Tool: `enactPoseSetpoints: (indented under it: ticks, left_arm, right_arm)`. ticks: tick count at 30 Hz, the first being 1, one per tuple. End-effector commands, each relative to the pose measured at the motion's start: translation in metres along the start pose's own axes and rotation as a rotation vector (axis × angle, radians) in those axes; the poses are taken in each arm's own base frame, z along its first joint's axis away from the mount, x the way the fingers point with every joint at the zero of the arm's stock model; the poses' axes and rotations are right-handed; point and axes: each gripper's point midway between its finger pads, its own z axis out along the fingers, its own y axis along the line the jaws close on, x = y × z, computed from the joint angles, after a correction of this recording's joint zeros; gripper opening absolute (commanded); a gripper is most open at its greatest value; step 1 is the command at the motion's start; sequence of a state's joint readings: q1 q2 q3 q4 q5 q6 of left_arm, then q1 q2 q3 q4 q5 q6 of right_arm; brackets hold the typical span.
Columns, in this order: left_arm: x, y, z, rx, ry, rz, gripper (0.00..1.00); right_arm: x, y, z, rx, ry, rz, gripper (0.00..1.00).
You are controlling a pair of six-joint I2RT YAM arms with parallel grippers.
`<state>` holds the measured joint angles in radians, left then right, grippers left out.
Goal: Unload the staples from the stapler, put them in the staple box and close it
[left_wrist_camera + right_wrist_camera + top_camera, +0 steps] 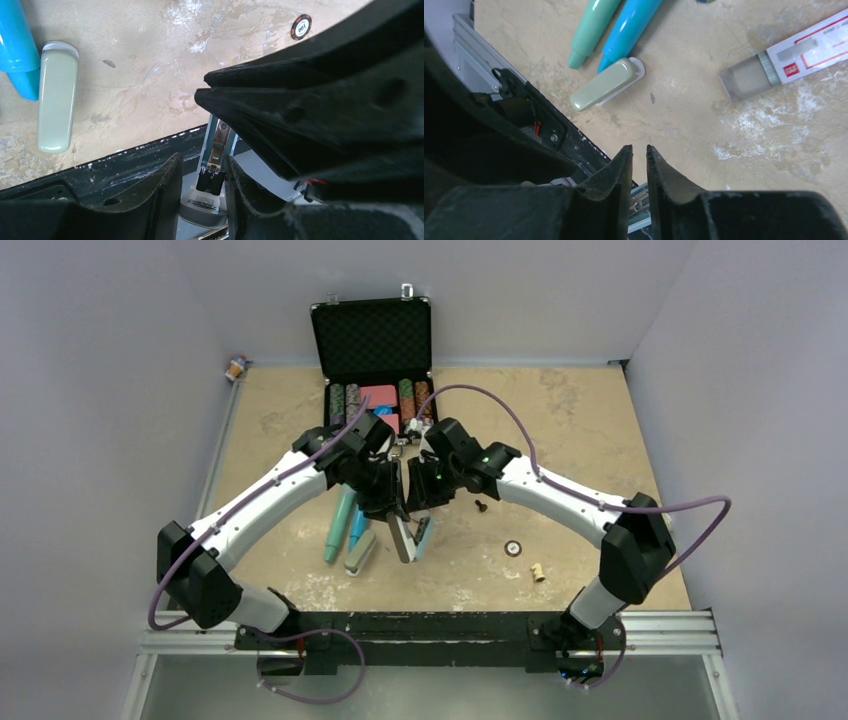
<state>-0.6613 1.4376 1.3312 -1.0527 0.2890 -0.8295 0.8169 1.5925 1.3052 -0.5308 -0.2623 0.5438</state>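
Top view overhead; wrist views close, downward, sharing beige table (57,97).

An open case (372,340) stood at the far edge of the table (600,420). Two pens (340,522) lay side by side just left of the stapler (412,538); a chip (513,548) lay to its right.

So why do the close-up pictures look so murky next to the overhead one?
Top external view: evenly lit, sharp, soft shadows on the table. Left wrist view: the right pincer looms close, dark and blurred, while the poker chip is crisp. Right wrist view: its own fingers are soft-edged, and the blue marker carries a streak of glare.
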Motion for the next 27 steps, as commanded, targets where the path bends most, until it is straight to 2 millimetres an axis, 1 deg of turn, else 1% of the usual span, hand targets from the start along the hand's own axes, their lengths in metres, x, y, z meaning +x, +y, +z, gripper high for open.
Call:
enactPoseSetpoints:
  ticks: [1,4,7,8,13,14,16,21,25,27]
  left_arm:
    - [-0.008,-0.009,-0.010,0.028,-0.019,-0.032,0.00]
    - [-0.010,-0.003,-0.008,0.005,-0.022,-0.056,0.00]
    - [-0.014,0.003,-0.007,-0.015,-0.028,-0.075,0.00]
    - [-0.015,0.003,-0.007,-0.016,-0.031,-0.077,0.00]
    - [-0.023,0.005,-0.005,-0.029,-0.041,-0.090,0.00]
    - [-0.025,0.004,-0.005,-0.031,-0.046,-0.092,0.00]
    - [-0.029,0.005,-0.003,-0.041,-0.046,-0.104,0.00]
    - [-0.048,0.011,0.008,-0.084,-0.053,-0.138,0.00]
    - [-0.055,0.013,0.014,-0.117,-0.046,-0.138,0.00]
    - [-0.058,0.017,0.015,-0.140,-0.057,-0.144,0.00]
  right_arm:
    - [0.003,0.006,0.003,-0.057,0.009,-0.014,0.19]
    - [0.012,-0.001,0.009,-0.045,0.036,0.001,0.13]
    - [0.018,-0.005,0.011,-0.040,0.048,0.011,0.11]
    - [0.021,-0.006,0.012,-0.042,0.054,0.013,0.09]
    - [0.033,-0.011,0.016,-0.046,0.079,0.024,0.08]
    - [0.035,-0.012,0.017,-0.043,0.085,0.027,0.06]
    - [0.038,-0.014,0.019,-0.043,0.092,0.028,0.06]
    - [0.055,-0.021,0.029,-0.056,0.145,0.035,0.04]
    - [0.059,-0.022,0.031,-0.058,0.156,0.034,0.04]
    - [0.059,-0.022,0.030,-0.060,0.155,0.031,0.03]
